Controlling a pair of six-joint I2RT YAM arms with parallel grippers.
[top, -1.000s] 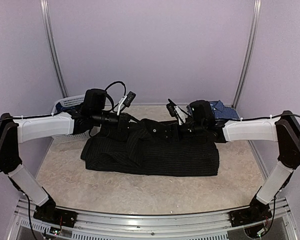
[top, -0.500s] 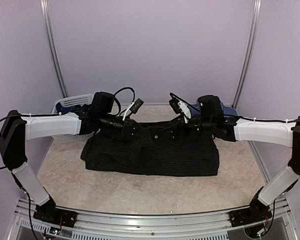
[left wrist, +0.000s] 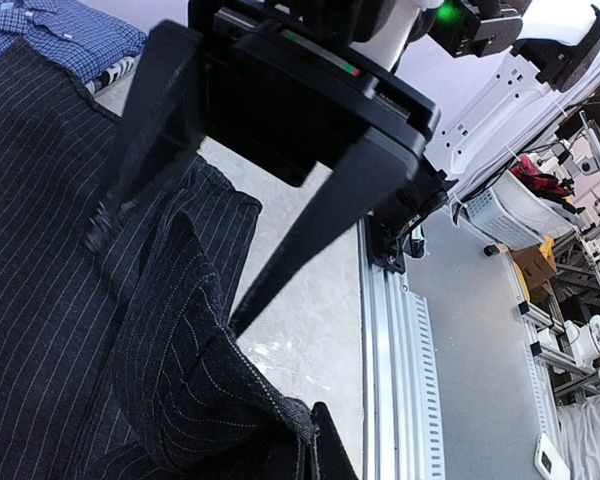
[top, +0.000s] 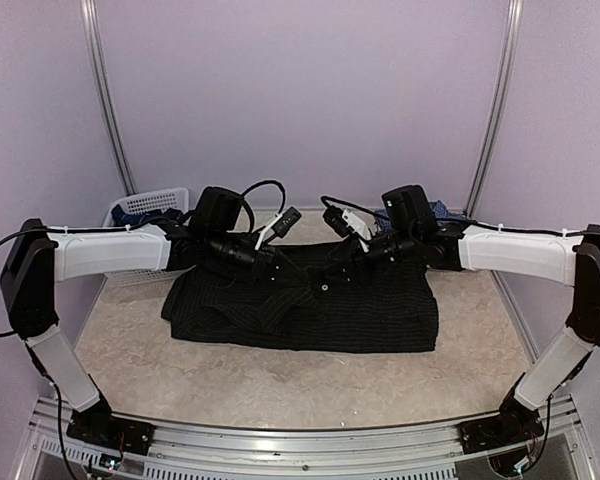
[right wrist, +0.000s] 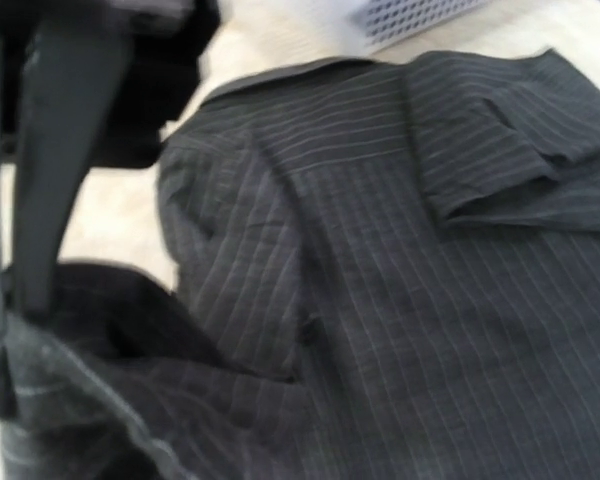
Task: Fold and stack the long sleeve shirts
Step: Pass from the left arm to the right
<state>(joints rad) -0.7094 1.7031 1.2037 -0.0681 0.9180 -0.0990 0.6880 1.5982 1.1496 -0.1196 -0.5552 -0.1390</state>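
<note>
The black pinstriped shirt lies spread on the bench, its middle raised. The left end effector is clenched on a fold there. The right end effector meets the cloth just beside it; the blurred view does not tell if it grasps. Both arms cover the far edge. Behind are a white basket at left and a blue checked shirt at right.

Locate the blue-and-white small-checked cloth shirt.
In the top view, the blue-and-white checked shirt lies at the table's far right, partly hidden behind the right arm, just beyond the black pinstriped shirt.
</note>
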